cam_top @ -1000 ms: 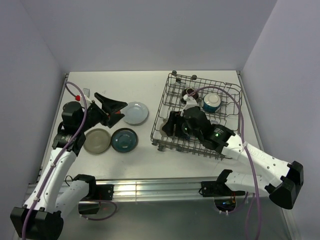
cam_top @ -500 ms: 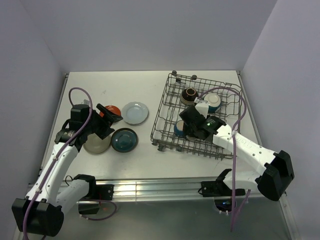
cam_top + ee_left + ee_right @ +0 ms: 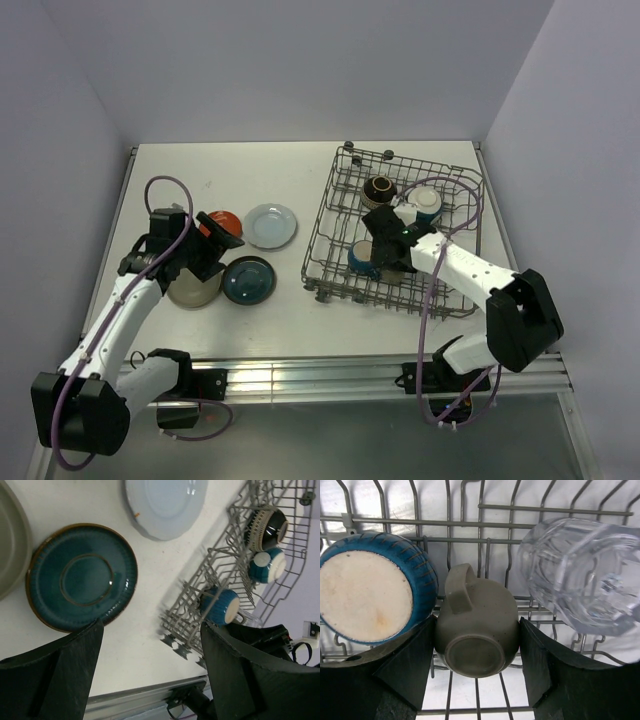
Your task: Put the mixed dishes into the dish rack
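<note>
The dish rack [image 3: 455, 195] stands at the right. It holds a brown bowl [image 3: 380, 190], a cream/teal bowl [image 3: 425, 203], a blue cup [image 3: 362, 258] and a clear glass cup [image 3: 582, 575]. My right gripper [image 3: 477, 647] is inside the rack, its fingers against both sides of an upside-down grey mug [image 3: 480, 610] between the blue cup [image 3: 370, 587] and the glass. My left gripper [image 3: 218, 250] is wide open and empty, above the table beside the dark teal plate [image 3: 82, 577]. The red-orange plate [image 3: 224, 219], pale blue plate [image 3: 270, 225] and grey-beige plate [image 3: 193, 285] lie on the table.
The rack's near wall [image 3: 200, 600] and feet show in the left wrist view, with the table's front rail below. Upright prongs and wires [image 3: 480, 545] surround the mug. A purple cable loops over the right arm [image 3: 470, 270].
The left gripper drew back and down toward the plates. The right gripper moved deeper into the rack, uncovering the brown bowl and blue cup.
</note>
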Robot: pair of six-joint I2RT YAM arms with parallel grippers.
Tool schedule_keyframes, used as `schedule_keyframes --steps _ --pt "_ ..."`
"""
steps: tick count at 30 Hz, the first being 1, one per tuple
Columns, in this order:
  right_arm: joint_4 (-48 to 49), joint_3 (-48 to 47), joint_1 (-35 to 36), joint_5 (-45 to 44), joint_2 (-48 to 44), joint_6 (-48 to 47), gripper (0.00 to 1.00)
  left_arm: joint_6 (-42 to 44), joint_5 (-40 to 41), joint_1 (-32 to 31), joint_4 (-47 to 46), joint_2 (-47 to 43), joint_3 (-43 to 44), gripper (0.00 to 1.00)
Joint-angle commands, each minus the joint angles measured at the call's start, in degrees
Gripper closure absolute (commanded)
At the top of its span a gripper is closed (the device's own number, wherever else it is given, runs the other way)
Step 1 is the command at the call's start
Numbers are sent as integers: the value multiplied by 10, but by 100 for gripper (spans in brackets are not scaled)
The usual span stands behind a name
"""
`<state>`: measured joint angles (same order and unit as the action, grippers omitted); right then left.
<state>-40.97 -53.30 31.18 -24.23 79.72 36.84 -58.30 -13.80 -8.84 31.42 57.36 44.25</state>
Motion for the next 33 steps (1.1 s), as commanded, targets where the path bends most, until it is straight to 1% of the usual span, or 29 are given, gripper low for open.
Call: schedule_keyframes --steps 1,4,8,9,12,14,15,16,17,18,19,23,28,31,33 --pt "42 -1 -4 3 17 -11 100 28 25 6 2 17 15 16" --pt "50 1 -7 4 37 -11 99 33 33 8 0 37 23 16" --pt "56 4 -8 7 54 -11 85 41 40 8 -3 79 44 17" --pt "61 6 -8 8 56 -11 83 43 47 8 -1 88 49 17" --pt "65 10 -8 8 60 -11 69 48 70 8 1 117 64 18" --pt "70 14 -8 12 59 -12 62 50 81 7 -1 136 72 19" --pt "73 15 -8 12 57 -12 57 55 83 7 -10 142 73 19" --pt "75 16 -8 12 54 -12 52 56 84 7 -15 147 75 20" --pt "77 19 -8 16 53 -11 43 57 84 7 -19 159 78 20" --pt "79 20 -8 18 49 -12 39 58 83 7 -28 167 79 20" --pt "79 21 -8 18 47 -12 32 58 79 7 -33 173 80 21" --pt "79 28 -7 23 30 -13 24 53 63 6 -72 205 73 22" --pt "65 34 4 26 -26 -12 16 43 61 0 -106 229 73 22" --pt "43 24 15 16 -63 -8 10 34 82 -1 -108 238 79 22" --pt "24 12 25 7 -91 -5 8 28 106 -1 -106 242 81 22"
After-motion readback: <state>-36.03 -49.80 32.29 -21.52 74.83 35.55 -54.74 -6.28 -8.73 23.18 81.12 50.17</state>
